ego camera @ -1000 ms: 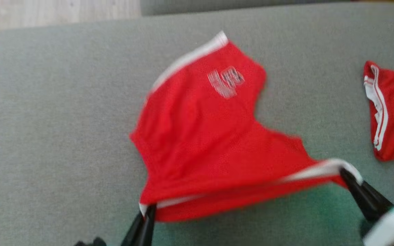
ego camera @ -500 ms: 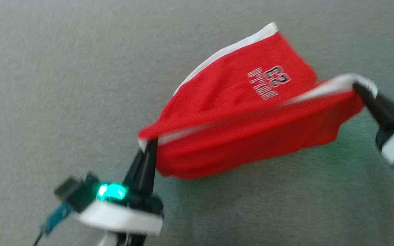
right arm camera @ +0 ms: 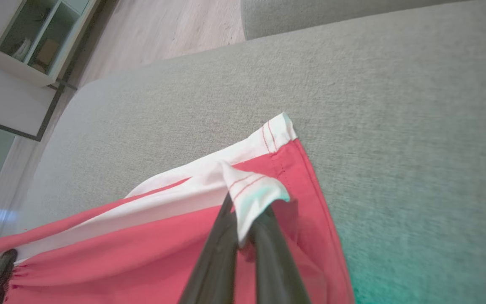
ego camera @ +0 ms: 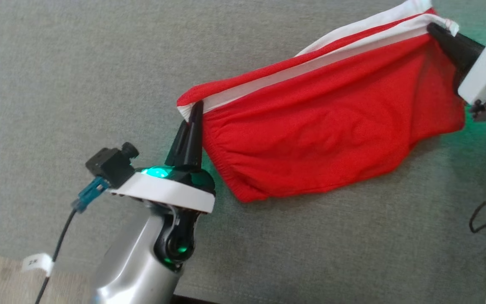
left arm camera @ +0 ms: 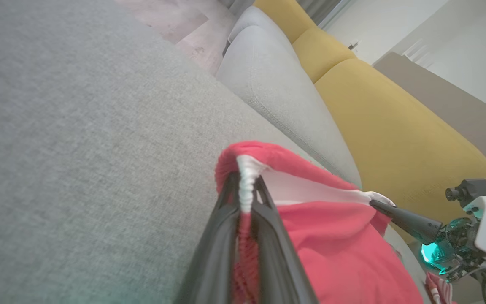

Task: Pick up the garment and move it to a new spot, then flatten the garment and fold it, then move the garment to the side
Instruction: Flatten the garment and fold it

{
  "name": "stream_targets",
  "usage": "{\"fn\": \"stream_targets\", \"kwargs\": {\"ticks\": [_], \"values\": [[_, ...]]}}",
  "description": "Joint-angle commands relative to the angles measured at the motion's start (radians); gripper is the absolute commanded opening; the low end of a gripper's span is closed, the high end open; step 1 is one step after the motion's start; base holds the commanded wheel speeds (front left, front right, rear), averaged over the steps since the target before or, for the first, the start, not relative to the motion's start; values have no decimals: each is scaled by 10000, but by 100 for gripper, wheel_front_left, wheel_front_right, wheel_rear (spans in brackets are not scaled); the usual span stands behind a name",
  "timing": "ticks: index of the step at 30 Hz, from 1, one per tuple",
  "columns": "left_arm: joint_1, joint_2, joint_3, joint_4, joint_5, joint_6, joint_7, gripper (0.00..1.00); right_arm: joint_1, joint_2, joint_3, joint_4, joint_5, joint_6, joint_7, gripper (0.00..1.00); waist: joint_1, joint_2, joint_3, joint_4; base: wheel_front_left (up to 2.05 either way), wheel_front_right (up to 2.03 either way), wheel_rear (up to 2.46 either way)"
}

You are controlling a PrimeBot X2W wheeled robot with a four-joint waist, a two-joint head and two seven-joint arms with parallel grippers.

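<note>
The red shorts (ego camera: 331,126) lie stretched between the two tools on a grey upholstered seat (ego camera: 57,84), white side stripe uppermost and the red cloth spread below it. The lowest fold touches the seat. The left tool (ego camera: 195,110) is clamped on the gathered corner at the shorts' left end, with white cloth pinched between its dark fingers (left arm camera: 226,236). The right tool (ego camera: 433,28) is clamped on the white stitched corner at the far right end, and that corner folds over its tips. Beyond the seat stand yellow cushions (left arm camera: 395,126), a wooden floor (right arm camera: 175,25) and a glass-fronted cabinet (right arm camera: 36,38).
</note>
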Motion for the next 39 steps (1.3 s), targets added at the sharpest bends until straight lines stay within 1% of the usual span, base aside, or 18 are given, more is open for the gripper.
{"fn": "stream_targets", "kwargs": {"ticks": [1,6,7,8,9,10,11,12,13,14,15,18,20,24,27,31,34,39], "values": [[-205,66,216,-145,-40,-59,-161,0,-298,-92,130,-264,-62,65,-122,0,-3,0,143,149,0,0,0],[-632,-50,-68,591,-205,-149,-531,0,-763,-259,258,498,-299,65,-511,0,-3,0,235,293,0,0,0],[-687,-64,-125,653,-259,-161,-564,0,-820,-274,303,557,-302,65,-571,6,-3,0,264,302,0,0,0],[-740,-75,-179,705,-292,-171,-600,0,-883,-277,336,615,-295,65,-652,8,-3,0,293,306,0,0,0],[-788,-84,-230,757,-310,-178,-637,0,-941,-281,368,683,-291,65,-721,15,-3,0,315,307,0,0,0],[-824,-92,-278,806,-336,-184,-667,4,-991,-288,409,739,-302,65,-799,30,-3,0,333,300,0,0,0],[-852,-99,-327,866,-373,-187,-680,13,-1036,-292,460,791,-316,65,-884,61,-3,0,353,288,0,0,0],[-878,-104,-373,940,-383,-177,-685,29,-1070,-292,524,824,-329,65,-988,100,-3,0,369,271,0,0,0],[-898,-109,-402,1013,-384,-152,-701,43,-1096,-306,594,831,-382,65,-1153,100,-3,0,368,246,0,0,0],[-904,-113,-420,1077,-394,-127,-722,78,-1106,-327,674,837,-418,65,-1328,100,-3,0,347,213,0,0,0],[-896,-115,-418,1133,-383,-70,-753,100,-1104,-370,790,850,-412,65,-1425,100,-3,0,318,170,0,0,0],[-748,-99,-385,1270,-377,194,-784,100,-1070,-812,1395,616,-479,65,-1735,100,-3,0,146,-4,0,0,0],[-557,28,-325,1292,-200,537,-840,100,-1009,-1096,1725,345,-264,65,-1810,100,-3,0,-22,-150,0,0,0],[2,537,-422,990,666,1304,-1003,100,-712,-2026,2278,-280,-368,65,-1786,100,-3,0,-449,-393,0,0,0],[495,1001,-465,498,1620,1916,-1151,100,-362,-2439,2465,-582,-738,65,-1721,100,-3,0,-719,-490,0,0,0],[1163,1139,-284,-463,2624,2519,-1240,100,80,-2467,2602,-540,-1121,65,-1472,100,-3,0,-747,-409,0,0,0],[1424,964,134,-1451,3829,2815,-1249,100,274,-2321,2542,-244,-1470,65,-1322,100,-3,0,-504,-168,0,0,0],[1826,452,624,-2425,5173,2776,-1252,100,344,-2098,2486,347,-1828,65,-1274,100,-3,0,-155,227,0,0,0]]}}
